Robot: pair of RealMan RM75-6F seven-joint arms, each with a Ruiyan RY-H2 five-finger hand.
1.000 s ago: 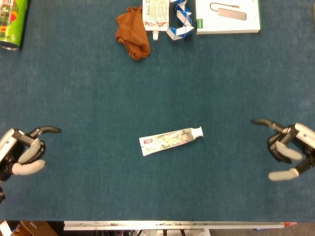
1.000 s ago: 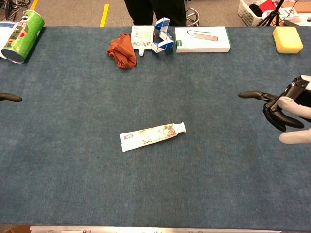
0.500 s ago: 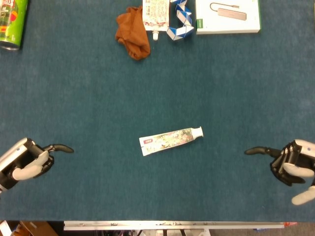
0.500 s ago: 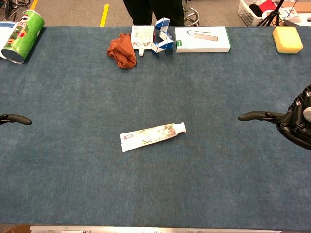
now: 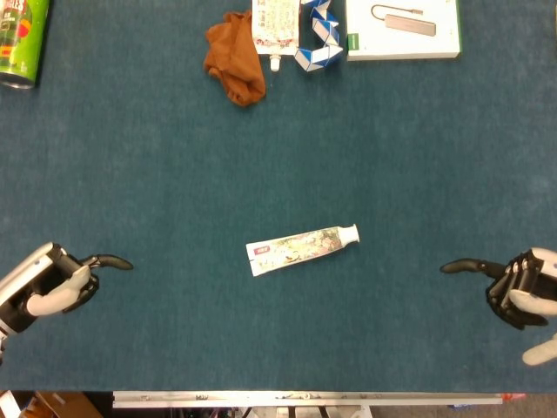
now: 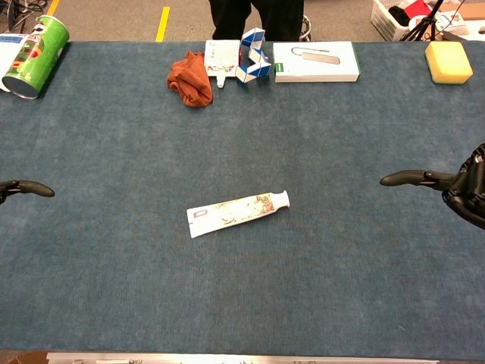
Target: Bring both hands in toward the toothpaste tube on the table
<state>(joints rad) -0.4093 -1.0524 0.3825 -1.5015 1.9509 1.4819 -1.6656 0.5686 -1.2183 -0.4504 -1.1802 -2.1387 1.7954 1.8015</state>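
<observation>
The toothpaste tube (image 5: 302,248) lies flat near the middle of the blue table, white cap to the right; the chest view shows the toothpaste tube (image 6: 237,212) too. My left hand (image 5: 54,282) is far to its left near the front edge. It holds nothing, and one dark finger points at the tube. Only that fingertip of the left hand (image 6: 24,186) shows in the chest view. My right hand (image 5: 520,289) is far to the tube's right, also holding nothing, one finger stretched toward the tube. In the chest view the right hand (image 6: 457,187) sits at the frame's edge.
Along the far edge lie an orange cloth (image 5: 235,57), a white pouch (image 5: 276,23), a blue-and-white twist puzzle (image 5: 318,37) and a white box (image 5: 402,28). A green can (image 5: 19,40) lies far left, and a yellow sponge (image 6: 448,61) sits far right.
Over the second, both hands moved toward the front edge and turned, each stretching one finger toward the tube. In the last half second the right hand slipped slightly right. The tube has not moved.
</observation>
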